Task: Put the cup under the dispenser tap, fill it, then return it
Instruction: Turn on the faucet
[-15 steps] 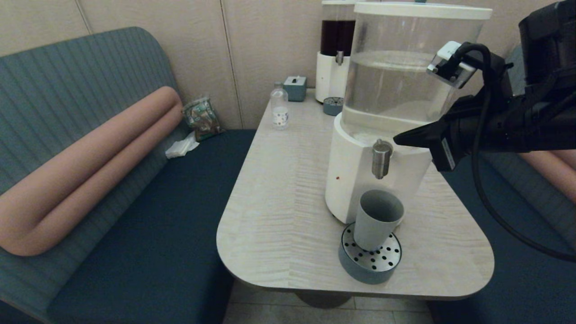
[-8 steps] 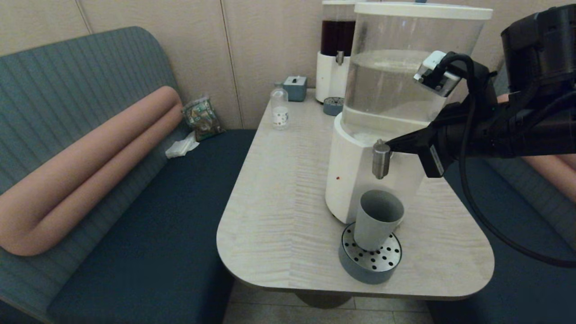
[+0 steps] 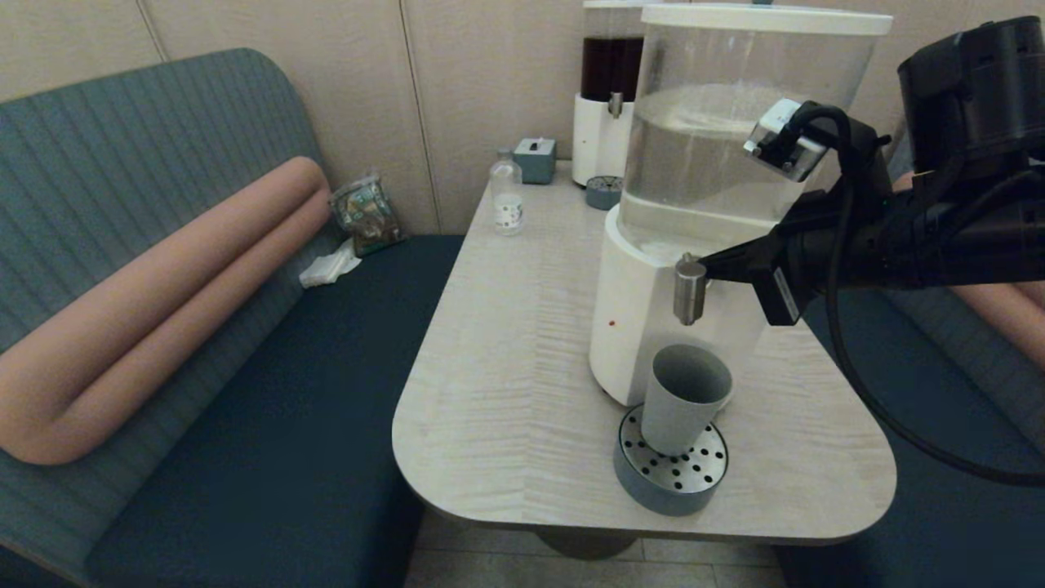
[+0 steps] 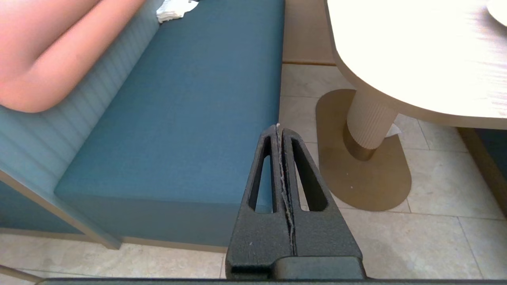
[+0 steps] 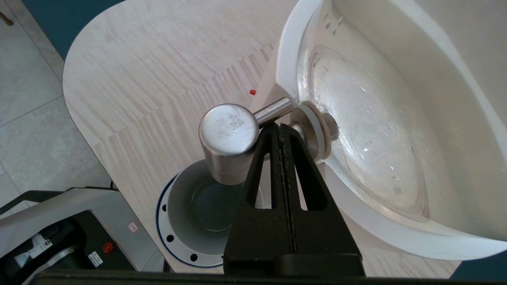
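Observation:
The grey-blue cup point(image 3: 684, 396) stands upright on the round perforated drip tray point(image 3: 671, 472), directly below the brushed-metal dispenser tap point(image 3: 690, 287) of the big clear tank point(image 3: 735, 139). Seen from the right wrist, the cup point(image 5: 198, 206) sits under the tap point(image 5: 229, 136). My right gripper point(image 3: 709, 268) is shut, its tips point(image 5: 279, 127) against the tap's stem just behind the knob, holding nothing. My left gripper point(image 4: 279, 128) is shut and empty, parked low beside the table over the floor and bench.
A clear bottle point(image 3: 507, 196), a small grey box point(image 3: 535, 158) and a dark-liquid dispenser point(image 3: 608, 106) with its own drip tray point(image 3: 604, 193) stand at the table's far end. Blue benches point(image 3: 286, 392) flank the table point(image 3: 506, 351). The table's pedestal point(image 4: 368, 122) is near my left gripper.
My right gripper has moved left and slightly down, from beside the tank to touching the tap's stem behind the knob. The cup and left arm have not moved.

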Controlling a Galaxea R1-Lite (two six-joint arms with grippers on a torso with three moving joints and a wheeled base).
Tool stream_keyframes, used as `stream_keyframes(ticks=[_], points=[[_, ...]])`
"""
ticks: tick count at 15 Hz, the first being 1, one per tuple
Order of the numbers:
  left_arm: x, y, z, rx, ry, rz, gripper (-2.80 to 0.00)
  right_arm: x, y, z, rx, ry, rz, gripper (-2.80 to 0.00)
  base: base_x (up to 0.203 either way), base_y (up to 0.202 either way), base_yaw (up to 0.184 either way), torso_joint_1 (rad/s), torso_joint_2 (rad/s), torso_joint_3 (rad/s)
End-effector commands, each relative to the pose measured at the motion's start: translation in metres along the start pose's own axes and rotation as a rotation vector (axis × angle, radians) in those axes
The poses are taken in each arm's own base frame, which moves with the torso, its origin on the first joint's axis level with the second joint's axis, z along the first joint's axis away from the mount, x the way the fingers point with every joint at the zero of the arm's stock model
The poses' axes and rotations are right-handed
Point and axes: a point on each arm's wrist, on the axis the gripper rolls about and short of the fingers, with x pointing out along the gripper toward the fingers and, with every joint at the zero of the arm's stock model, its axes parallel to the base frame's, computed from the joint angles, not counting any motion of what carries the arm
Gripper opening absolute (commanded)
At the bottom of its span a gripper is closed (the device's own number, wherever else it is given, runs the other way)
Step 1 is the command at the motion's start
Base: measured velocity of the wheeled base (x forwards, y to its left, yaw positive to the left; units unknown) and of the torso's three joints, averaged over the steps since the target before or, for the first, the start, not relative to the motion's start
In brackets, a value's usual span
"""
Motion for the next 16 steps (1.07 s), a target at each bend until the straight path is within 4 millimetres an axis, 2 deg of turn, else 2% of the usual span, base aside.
stream_keyframes(ticks=[1, 16], points=[[0.000, 0.000, 0.000, 0.000, 0.001, 0.001, -2.80, 0.003, 0.001, -0.001, -0.003, 0.003, 0.012, -2.80, 0.000, 0.000, 0.000, 0.000, 0.00, 0.000], [0.000, 0.000, 0.000, 0.000, 0.001, 0.001, -2.80, -0.017, -0.006, -0.004, 0.012, -0.032, -0.038, -2.80, 0.000, 0.000, 0.000, 0.000, 0.00, 0.000]])
